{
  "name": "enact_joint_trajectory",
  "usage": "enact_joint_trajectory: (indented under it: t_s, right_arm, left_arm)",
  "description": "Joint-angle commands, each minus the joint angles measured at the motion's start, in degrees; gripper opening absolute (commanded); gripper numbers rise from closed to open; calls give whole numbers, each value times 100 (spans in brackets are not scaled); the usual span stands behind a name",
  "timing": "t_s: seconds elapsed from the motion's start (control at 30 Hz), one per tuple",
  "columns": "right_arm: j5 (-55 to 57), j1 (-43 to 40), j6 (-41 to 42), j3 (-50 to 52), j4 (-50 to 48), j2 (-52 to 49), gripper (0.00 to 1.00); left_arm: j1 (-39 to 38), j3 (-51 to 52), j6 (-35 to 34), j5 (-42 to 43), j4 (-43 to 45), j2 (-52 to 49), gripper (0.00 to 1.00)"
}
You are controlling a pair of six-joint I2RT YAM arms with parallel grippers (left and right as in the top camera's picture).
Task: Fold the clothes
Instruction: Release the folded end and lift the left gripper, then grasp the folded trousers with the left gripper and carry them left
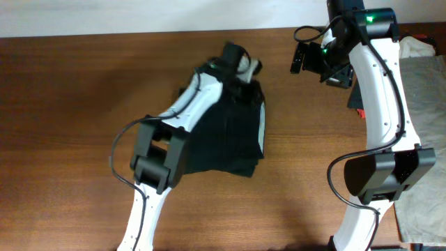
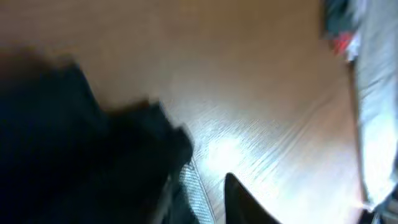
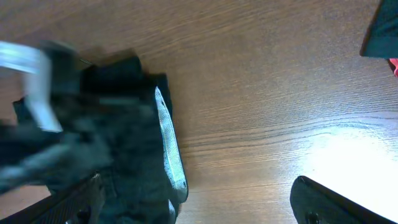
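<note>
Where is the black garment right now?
Seen from overhead, the black garment lies near the middle of the table, with the left tool at its far edge and the right tool off to its right, apart from it.

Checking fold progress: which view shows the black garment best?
Overhead: the whole black garment shows, though the left arm crosses it. Right wrist catches one edge, partly blurred; left wrist only a dark blur.

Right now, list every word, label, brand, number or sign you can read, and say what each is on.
None can be read.
The black garment shows a pale mesh strip but no print.
The right arm bears only green lights, no lettering.
The left wrist view is too blurred to tell.
</note>
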State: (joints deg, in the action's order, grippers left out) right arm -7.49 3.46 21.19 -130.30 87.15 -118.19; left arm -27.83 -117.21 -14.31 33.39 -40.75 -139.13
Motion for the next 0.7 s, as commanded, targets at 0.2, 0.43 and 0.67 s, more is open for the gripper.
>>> enact_joint_trajectory:
  t_s: [0.2, 0.43, 0.67]
  right_arm:
    - [68, 26, 7, -96, 4, 11, 99]
    - [68, 26, 7, -96, 4, 11, 99]
    - [68, 26, 7, -96, 4, 11, 99]
  left_arm:
    - [2271, -3150, 1567, -817, -4636, -7, 99]
    - [2632, -564, 2778, -874, -4717, -74, 99]
    - [2498, 584, 4019, 61, -4282, -74, 99]
